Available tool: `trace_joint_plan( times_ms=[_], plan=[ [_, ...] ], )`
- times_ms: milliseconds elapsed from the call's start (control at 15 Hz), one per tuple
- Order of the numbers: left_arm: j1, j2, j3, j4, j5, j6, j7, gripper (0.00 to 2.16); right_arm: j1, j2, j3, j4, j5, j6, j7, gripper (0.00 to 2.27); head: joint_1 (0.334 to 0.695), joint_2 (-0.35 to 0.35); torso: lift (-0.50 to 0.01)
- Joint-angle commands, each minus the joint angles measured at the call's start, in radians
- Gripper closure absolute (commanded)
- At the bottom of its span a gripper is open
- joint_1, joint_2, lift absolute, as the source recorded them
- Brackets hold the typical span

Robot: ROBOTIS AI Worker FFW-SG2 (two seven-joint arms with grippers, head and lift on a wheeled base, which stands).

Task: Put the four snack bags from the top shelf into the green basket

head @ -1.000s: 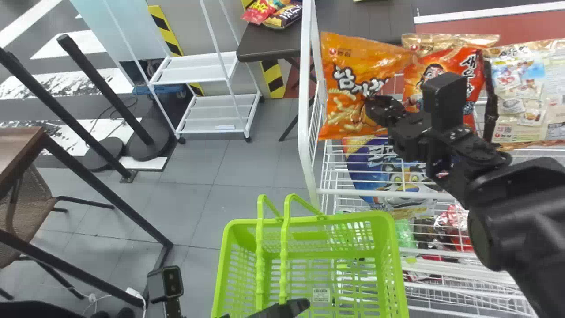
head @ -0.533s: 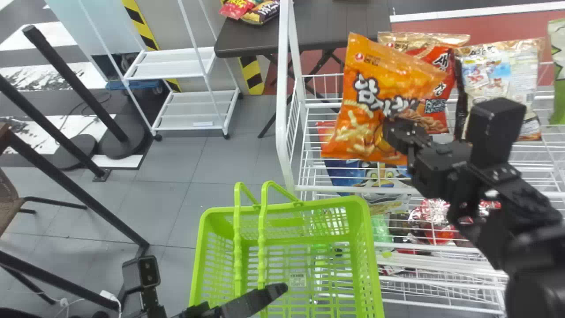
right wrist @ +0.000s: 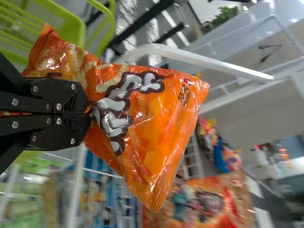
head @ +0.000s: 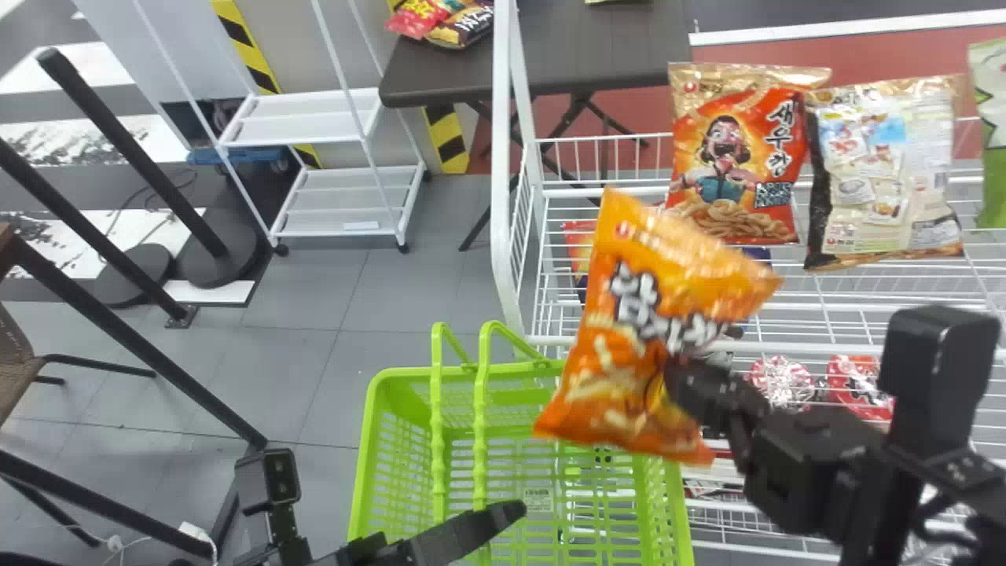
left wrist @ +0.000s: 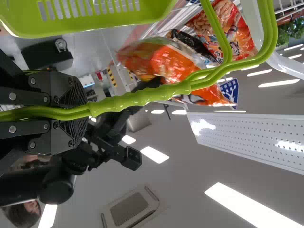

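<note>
My right gripper (head: 684, 381) pinches the orange snack bag (head: 629, 338), which hangs above the right back part of the green basket (head: 656, 503). In the right wrist view, the right gripper (right wrist: 90, 111) is closed on crumpled film of the orange bag (right wrist: 152, 123). My left gripper (head: 503, 515) is at the basket's near side; in the left wrist view the left gripper (left wrist: 88, 111) is shut around the green handles (left wrist: 142, 97). A red snack bag (head: 735, 157), a beige snack bag (head: 884, 173) and a green bag (head: 992, 134) stand on the top shelf.
The white wire rack (head: 511, 173) rises behind and to the right of the basket, with more packs on its lower shelves (head: 860, 385). A dark table (head: 613, 47) stands behind it, a white cart (head: 346, 196) at the back left, black posts (head: 141, 157) on the left.
The orange bag has come off the top shelf with my right gripper and moved down toward the basket, uncovering the red bag. The whole head view has shifted slightly. The left gripper keeps the handles.
</note>
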Motion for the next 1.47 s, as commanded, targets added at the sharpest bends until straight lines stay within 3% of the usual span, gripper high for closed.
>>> trace_joint_plan(
  times_ms=[0, 200, 333, 400, 467, 533, 733, 867, 1133, 1400],
  plan=[
    [0.000, -0.001, 0.001, 0.001, -0.005, 0.002, 0.000, 2.15, 0.012, -0.008, 0.031, -0.007, -0.027, 0.109, 0.002, 2.25, 0.695, 0.267, 0.000],
    [0.000, -0.004, -0.001, 0.001, -0.005, 0.005, 0.000, 2.15, 0.000, -0.019, 0.103, 0.044, 0.013, 0.128, -0.007, 2.24, 0.695, 0.349, 0.000],
    [0.000, -0.005, -0.005, 0.001, -0.005, 0.005, -0.001, 2.15, -0.033, -0.020, 0.155, 0.122, 0.053, 0.128, -0.012, 1.82, 0.695, 0.350, 0.000],
    [-0.002, -0.005, -0.008, 0.001, -0.005, 0.005, 0.000, 2.15, -0.040, -0.028, 0.170, 0.138, 0.056, 0.128, -0.012, 1.21, 0.695, 0.350, 0.000],
    [-0.002, -0.005, -0.008, 0.001, -0.006, 0.005, 0.000, 2.15, -0.043, -0.031, 0.175, 0.141, 0.061, 0.128, -0.012, 0.28, 0.695, 0.350, 0.000],
    [-0.002, -0.005, -0.008, 0.001, -0.006, 0.005, 0.000, 2.15, -0.043, -0.032, 0.175, 0.141, 0.056, 0.128, -0.012, 0.00, 0.695, 0.350, 0.000],
    [0.000, -0.005, -0.012, 0.001, -0.006, 0.005, -0.001, 2.15, -0.036, -0.046, 0.152, 0.121, 0.028, 0.091, -0.009, 0.05, 0.695, 0.350, 0.000],
    [0.003, -0.002, -0.010, 0.001, -0.005, 0.005, -0.003, 2.15, -0.033, -0.046, 0.095, 0.092, -0.038, 0.094, 0.000, 0.06, 0.695, 0.350, 0.000],
    [0.012, 0.001, -0.008, 0.001, 0.003, 0.005, -0.009, 2.15, -0.092, -0.042, -0.051, 0.070, -0.036, 0.027, -0.027, 0.06, 0.695, 0.350, 0.000],
    [0.020, 0.004, -0.007, -0.005, 0.009, 0.005, -0.013, 2.15, -0.286, -0.042, -0.075, 0.262, 0.056, -0.142, -0.096, 0.06, 0.695, 0.164, 0.000]
  ],
)
